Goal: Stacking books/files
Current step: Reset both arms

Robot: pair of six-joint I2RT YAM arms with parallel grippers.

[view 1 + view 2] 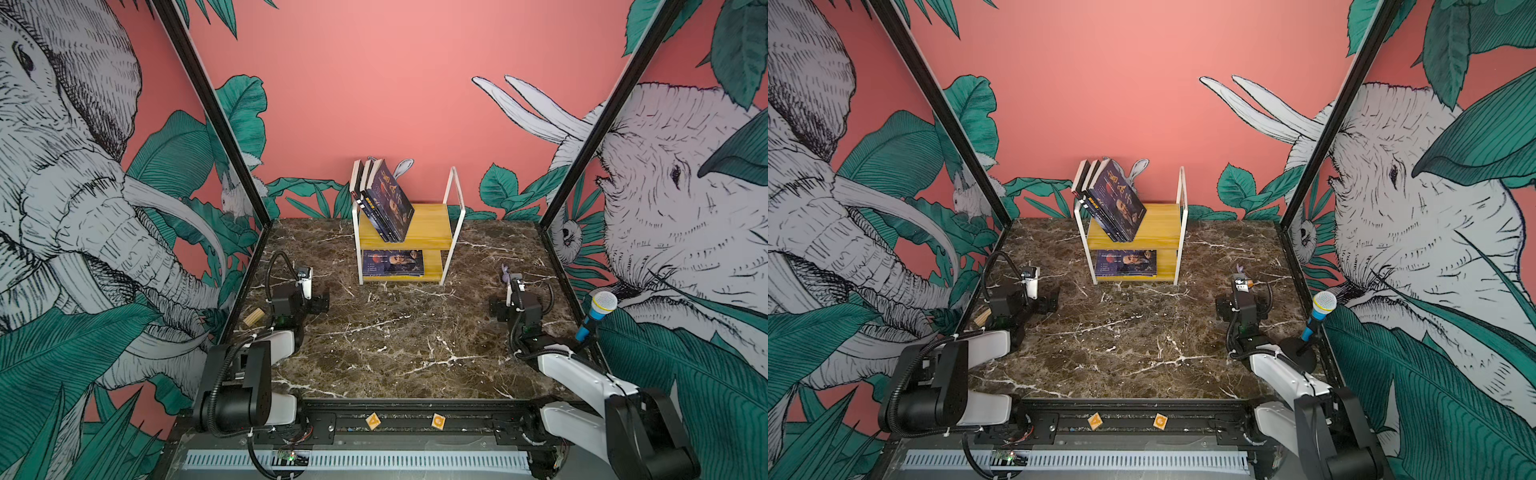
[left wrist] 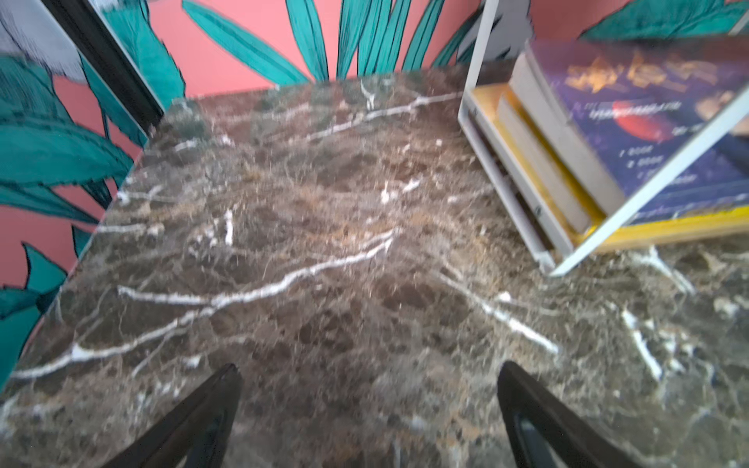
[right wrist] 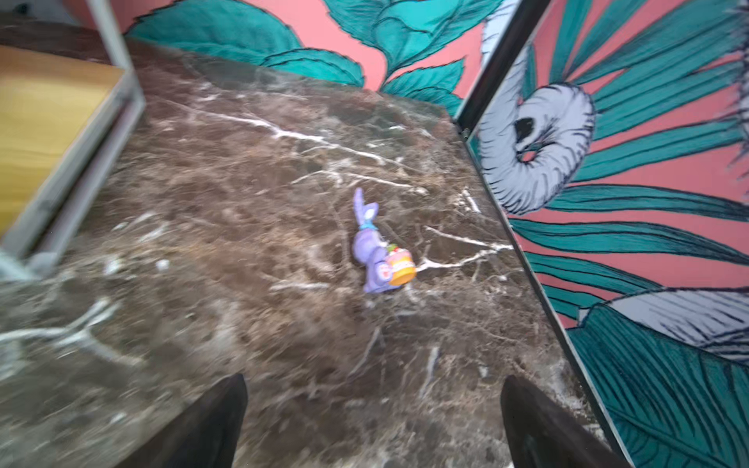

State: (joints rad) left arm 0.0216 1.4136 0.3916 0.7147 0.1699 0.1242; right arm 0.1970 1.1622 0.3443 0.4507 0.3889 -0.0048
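Orange tiles [image 1: 372, 421], microphone [image 1: 597, 309], block [image 1: 254, 317], bunny [image 3: 375, 247], books [image 1: 384, 203]

Left tool [image 2: 369, 364] spread wide, empty; right tool [image 3: 375, 377] likewise.

You are working in a staged robot test booth, not a lived-in room. Printed jungle panels [image 1: 374, 83] with elephants close three sides, held in black frame posts [image 1: 216, 120]. The marble-look bench [image 1: 395, 345] forms the floor of it. Your left arm [image 1: 282, 343] and right arm [image 1: 582, 376] sit by a black rail [image 1: 415, 409] at the front edge, above a slotted cable duct [image 1: 374, 460].
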